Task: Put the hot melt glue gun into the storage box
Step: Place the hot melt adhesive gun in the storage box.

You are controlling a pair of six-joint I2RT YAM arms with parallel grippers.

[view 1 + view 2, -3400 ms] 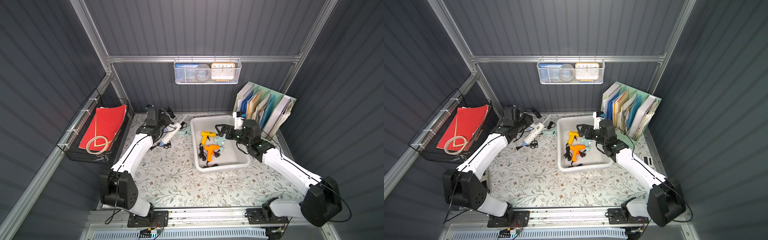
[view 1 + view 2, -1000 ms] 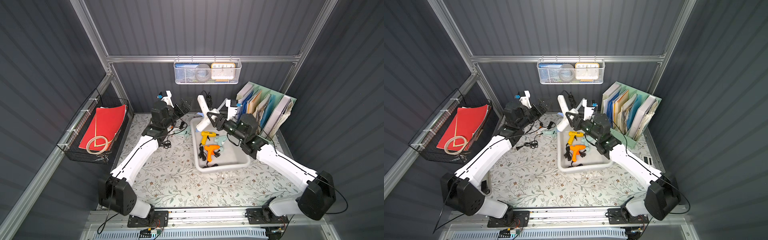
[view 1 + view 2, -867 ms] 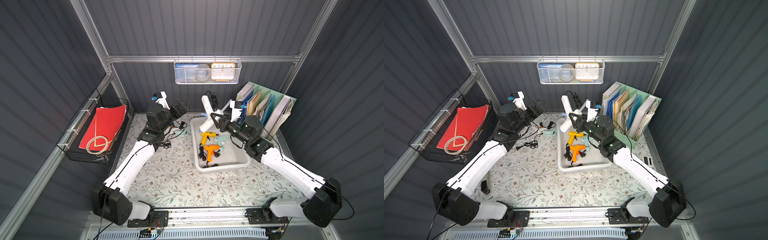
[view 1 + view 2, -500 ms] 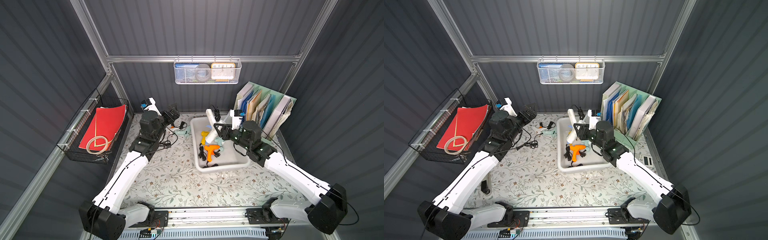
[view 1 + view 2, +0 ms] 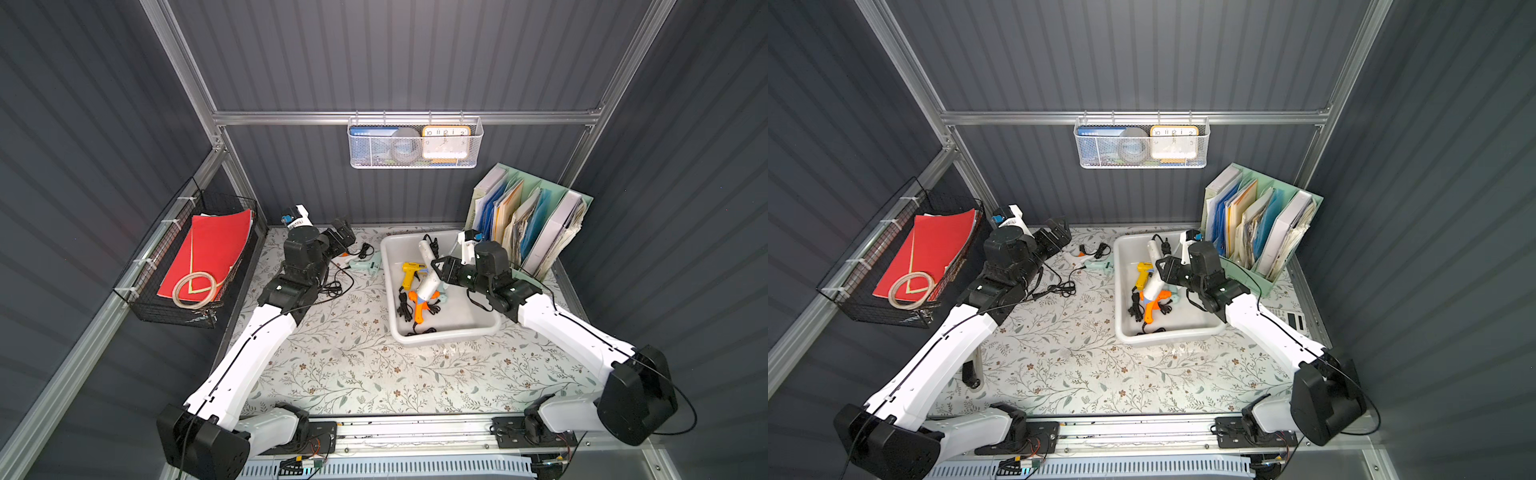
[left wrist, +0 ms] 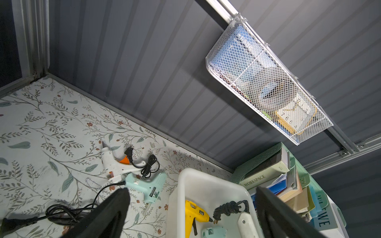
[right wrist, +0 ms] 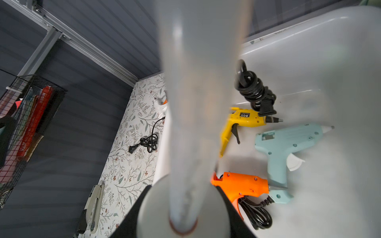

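Note:
The storage box (image 5: 449, 336) (image 5: 1167, 337) is a pale white tub at the back right of the table. My right gripper (image 5: 442, 270) (image 5: 1167, 268) (image 7: 182, 206) is shut on a white hot melt glue gun (image 5: 428, 270) (image 7: 198, 82). It holds the gun tilted inside the box, lower end close over an orange gun (image 5: 417, 309) (image 7: 241, 184). A yellow gun (image 7: 241, 119) and a mint gun (image 7: 288, 140) also lie in the box. My left gripper (image 5: 343, 237) (image 6: 190, 190) hangs open and holds nothing at the back left. A white gun (image 6: 115, 162) and a mint gun (image 6: 148, 185) lie on the table beyond it.
A black wire basket (image 5: 195, 266) with red folders hangs on the left wall. A white mesh basket (image 5: 415, 143) hangs on the back rail. A green file holder (image 5: 528, 224) stands right of the box. Black cords (image 5: 332, 286) trail on the table.
My right arm has lowered the white glue gun from above the box's back edge down into the box. My left arm has drawn back to the left, still open.

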